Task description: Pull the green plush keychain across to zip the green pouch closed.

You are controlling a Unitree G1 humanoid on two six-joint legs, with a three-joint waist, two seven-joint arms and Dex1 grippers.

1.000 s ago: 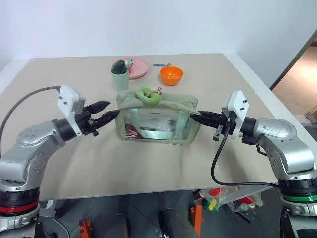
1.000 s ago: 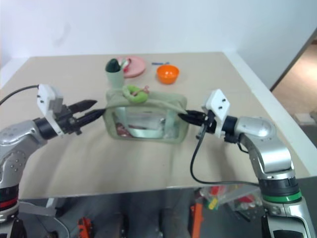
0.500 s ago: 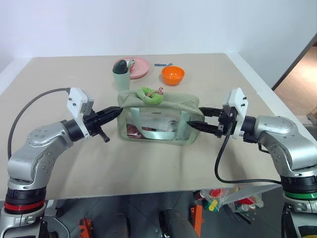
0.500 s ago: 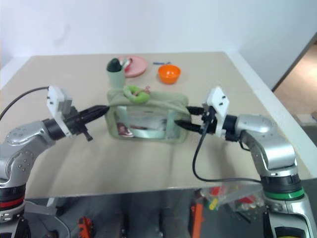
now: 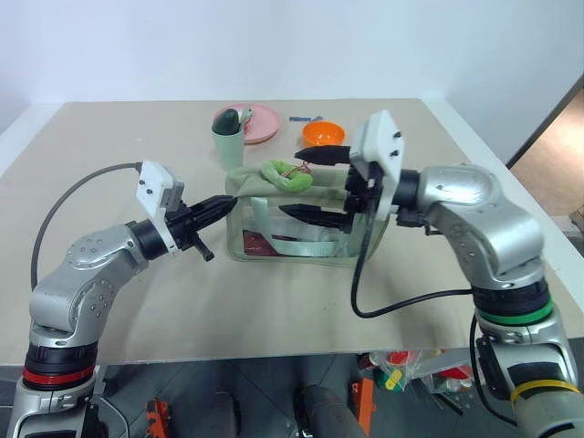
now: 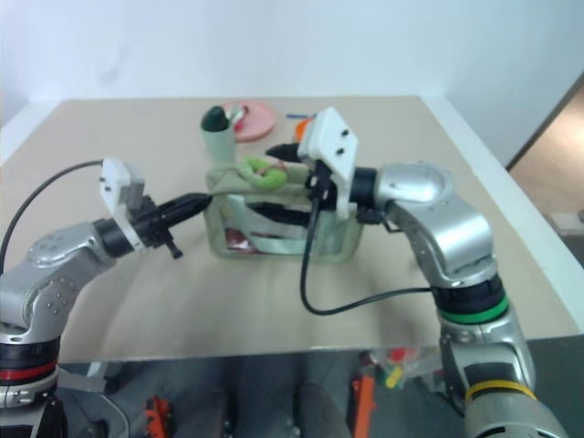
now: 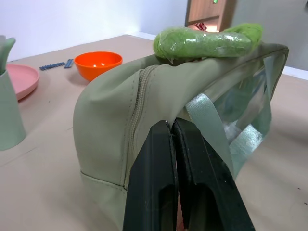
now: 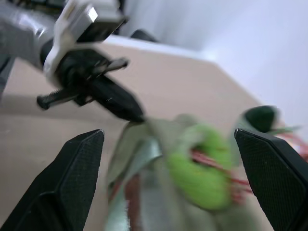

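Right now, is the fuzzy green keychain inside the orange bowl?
No, the green plush keychain lies on top of the green pouch, and the orange bowl sits behind it.

Beige table (image 5: 109,137) carries green pouch (image 5: 301,245), sage cup (image 5: 225,144), pink plate (image 5: 265,121), orange bowl (image 5: 321,133).

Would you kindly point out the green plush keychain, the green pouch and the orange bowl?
green plush keychain (image 5: 278,173), left eye view, middle of the fuzzy body.
green pouch (image 7: 115,125), left wrist view, fabric end panel beside the zipper.
orange bowl (image 5: 321,132), left eye view, its rim.
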